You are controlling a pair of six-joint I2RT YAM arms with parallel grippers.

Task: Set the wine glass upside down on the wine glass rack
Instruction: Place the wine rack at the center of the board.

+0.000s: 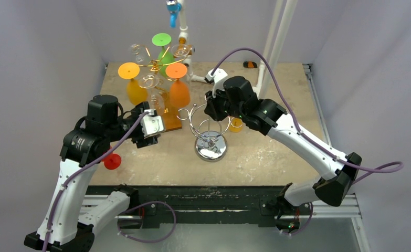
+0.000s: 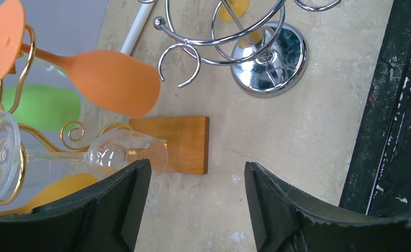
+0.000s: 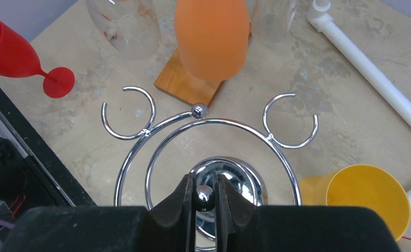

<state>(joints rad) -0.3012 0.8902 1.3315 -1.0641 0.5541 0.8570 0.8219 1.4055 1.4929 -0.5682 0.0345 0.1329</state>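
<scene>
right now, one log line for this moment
left gripper: open, beside clear glass | right gripper: shut on chrome rack | no glass held

A robotics lab test cell: 2 white robot arms (image 1: 69, 184) bolted to an aluminium rail frame (image 1: 219, 214) at the edge of a scuffed plywood tabletop (image 1: 282, 105), boxed in by plain grey walls (image 1: 35, 52), with purple cables (image 1: 245, 50) and a white pipe frame (image 1: 272, 50)
</scene>
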